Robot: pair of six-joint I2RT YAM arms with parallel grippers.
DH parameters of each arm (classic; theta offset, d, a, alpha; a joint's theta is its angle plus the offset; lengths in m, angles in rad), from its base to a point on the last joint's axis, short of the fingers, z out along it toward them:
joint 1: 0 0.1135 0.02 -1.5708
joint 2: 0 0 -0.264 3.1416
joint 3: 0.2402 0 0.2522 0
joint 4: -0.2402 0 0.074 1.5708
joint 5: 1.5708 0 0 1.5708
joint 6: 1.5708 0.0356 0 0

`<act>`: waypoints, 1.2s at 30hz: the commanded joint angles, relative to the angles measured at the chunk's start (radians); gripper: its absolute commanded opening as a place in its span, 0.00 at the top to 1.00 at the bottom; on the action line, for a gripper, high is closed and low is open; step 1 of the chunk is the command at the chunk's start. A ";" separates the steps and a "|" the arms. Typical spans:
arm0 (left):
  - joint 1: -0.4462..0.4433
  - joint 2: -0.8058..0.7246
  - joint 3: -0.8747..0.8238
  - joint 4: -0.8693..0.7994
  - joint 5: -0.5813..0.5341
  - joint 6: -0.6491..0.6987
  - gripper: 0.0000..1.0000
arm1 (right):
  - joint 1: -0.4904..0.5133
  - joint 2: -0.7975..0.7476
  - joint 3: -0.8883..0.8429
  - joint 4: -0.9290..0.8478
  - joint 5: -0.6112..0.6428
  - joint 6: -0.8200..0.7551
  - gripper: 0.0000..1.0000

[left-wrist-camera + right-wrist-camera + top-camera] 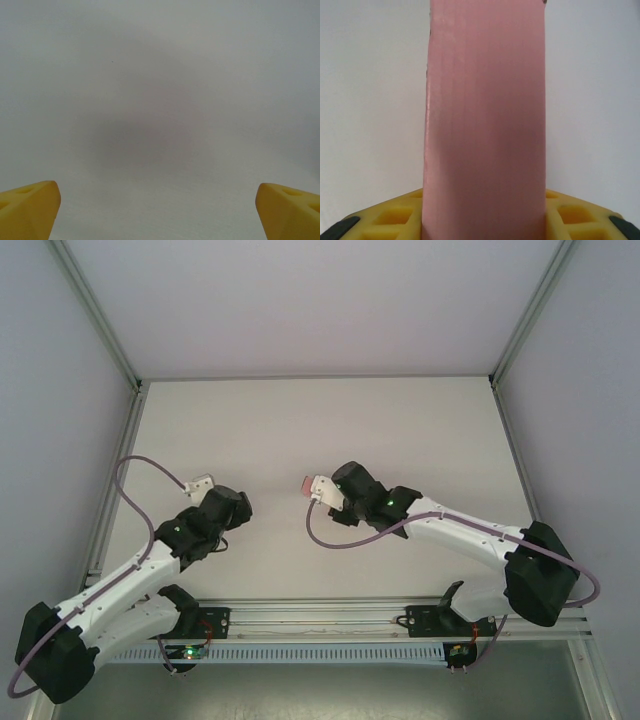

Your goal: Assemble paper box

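Paper box (485, 125) of thin pink card is clamped by one end in the right jaws over the middle of the white bench (300, 420), free end likely offered to the left jaws, spread wide nearer the left edge

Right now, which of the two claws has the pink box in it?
The right claw: the pink paper box stands between its yellow fingers. The left claw is wide open, holding nothing.
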 commanded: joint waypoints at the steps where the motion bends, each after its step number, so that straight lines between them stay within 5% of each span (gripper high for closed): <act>1: 0.015 -0.043 -0.026 -0.015 -0.037 -0.028 0.00 | 0.002 -0.015 0.025 0.100 0.091 -0.081 0.66; 11: 0.015 -0.133 -0.073 0.003 -0.044 -0.041 0.00 | 0.008 0.149 -0.034 0.404 0.196 -0.355 0.71; 20: 0.015 -0.116 -0.067 -0.001 -0.014 -0.054 0.00 | 0.026 0.383 0.001 0.466 0.312 -0.439 0.73; 24: 0.014 -0.101 -0.065 0.012 -0.014 -0.056 0.00 | 0.049 0.398 -0.001 0.395 0.311 -0.388 0.63; 28: 0.014 -0.084 -0.065 0.037 -0.004 -0.053 0.00 | 0.073 0.362 -0.013 0.296 0.260 -0.314 0.40; 36: 0.016 -0.040 -0.034 0.049 0.007 -0.018 0.00 | 0.109 0.254 -0.058 0.251 0.205 -0.241 0.19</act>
